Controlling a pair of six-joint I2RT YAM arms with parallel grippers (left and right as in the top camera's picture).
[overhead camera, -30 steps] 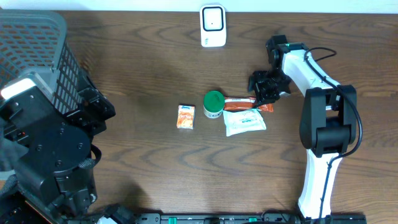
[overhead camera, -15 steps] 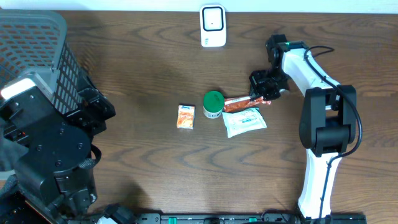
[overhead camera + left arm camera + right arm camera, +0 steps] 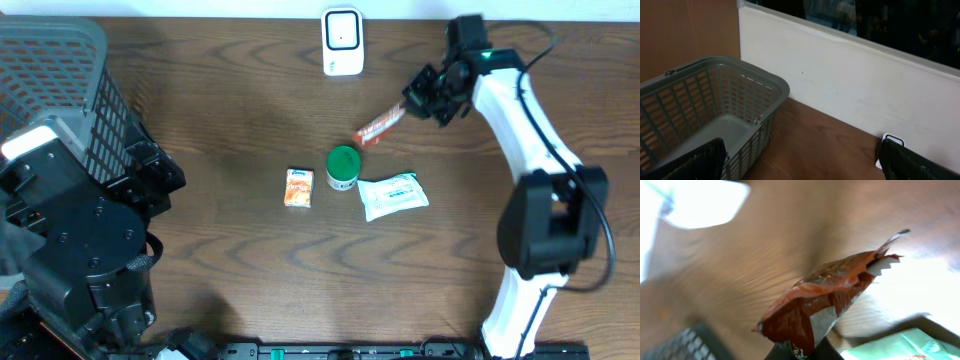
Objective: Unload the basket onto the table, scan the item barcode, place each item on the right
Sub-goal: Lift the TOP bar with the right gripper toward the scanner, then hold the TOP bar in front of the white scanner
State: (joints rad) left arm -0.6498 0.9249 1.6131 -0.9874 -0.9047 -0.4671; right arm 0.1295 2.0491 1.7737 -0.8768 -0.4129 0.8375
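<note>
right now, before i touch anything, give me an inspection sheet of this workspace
surface: dark wood-grain table, no spill seen
job's things: red-brown packet held in the right gripper, near the white scanner-like device
clutter: green-lidded jar, orange packet, white pouch, grey basket at the far left
grippers: right gripper shut on the red-brown packet; left gripper open, holding nothing
cables: black cable looping off the right arm
surroundings: white wall behind the table
</note>
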